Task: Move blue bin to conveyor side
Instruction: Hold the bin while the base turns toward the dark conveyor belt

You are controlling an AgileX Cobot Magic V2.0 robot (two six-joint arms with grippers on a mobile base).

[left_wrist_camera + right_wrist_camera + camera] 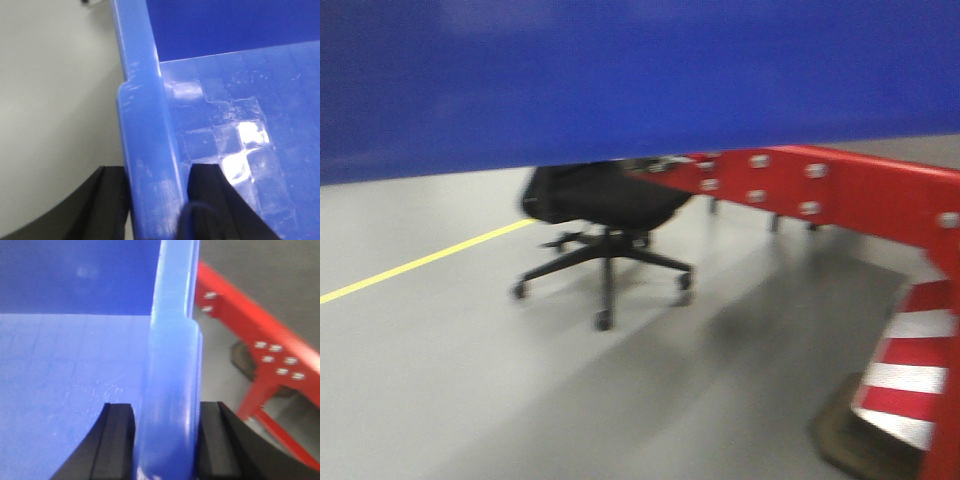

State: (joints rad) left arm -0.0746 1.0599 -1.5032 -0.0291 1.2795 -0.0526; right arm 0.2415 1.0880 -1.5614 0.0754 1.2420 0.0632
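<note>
The blue bin (640,80) hung crosswise between the arms, the left gripper (157,200) and right gripper (166,440) each clamped on an end rim (one finger inside, one outside), the red frame (840,190) nearer the right arm.

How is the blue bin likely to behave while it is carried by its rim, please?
No contents show inside the blue bin, so it is probably light for its size. Its glossy plastic may be slippery, yet the left tool and right tool each clamp the thick rim. That rim likely keeps it stiff.
</note>
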